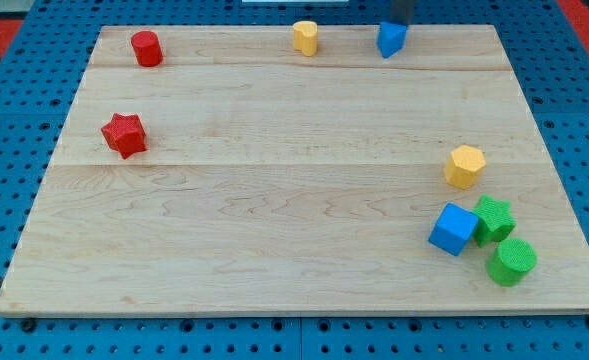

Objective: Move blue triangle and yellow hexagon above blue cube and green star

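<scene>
The rod comes down from the view's top edge, and only its lowest stretch shows — my tip point(401, 21) sits right at the upper right side of the blue triangle point(391, 39), touching it or very nearly so. There is no hand on this arm to open or close, just the bare rod, and it has hold of nothing.

The blue triangle lies near the top edge of the wooden tabletop point(274, 200), right of centre, and looks tilted, its point turned toward the view's lower left. The yellow hexagon point(465, 165) rests far down the right side, just above the blue cube point(453, 229) and the green star point(494, 219), close to both but apart from them. The cube and the star press against each other, and a green cylinder point(512, 261) sits just below the star, against it or very nearly.

Elsewhere — a yellow heart point(305, 37) stands at the top edge, a little to the left of the blue triangle. A red cylinder point(146, 47) occupies the top left corner, and a red star point(124, 134) lies below it on the left side.
</scene>
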`<action>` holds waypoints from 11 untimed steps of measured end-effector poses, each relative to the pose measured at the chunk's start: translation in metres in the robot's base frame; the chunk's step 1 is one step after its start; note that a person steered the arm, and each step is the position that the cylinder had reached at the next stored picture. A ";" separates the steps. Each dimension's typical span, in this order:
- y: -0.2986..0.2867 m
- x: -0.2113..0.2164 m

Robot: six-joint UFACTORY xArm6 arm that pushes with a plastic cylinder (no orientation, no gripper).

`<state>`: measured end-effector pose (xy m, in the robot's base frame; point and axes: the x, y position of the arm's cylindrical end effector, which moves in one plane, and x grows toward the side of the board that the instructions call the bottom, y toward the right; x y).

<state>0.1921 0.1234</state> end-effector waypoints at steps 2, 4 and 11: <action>0.030 0.082; 0.052 0.182; 0.070 0.263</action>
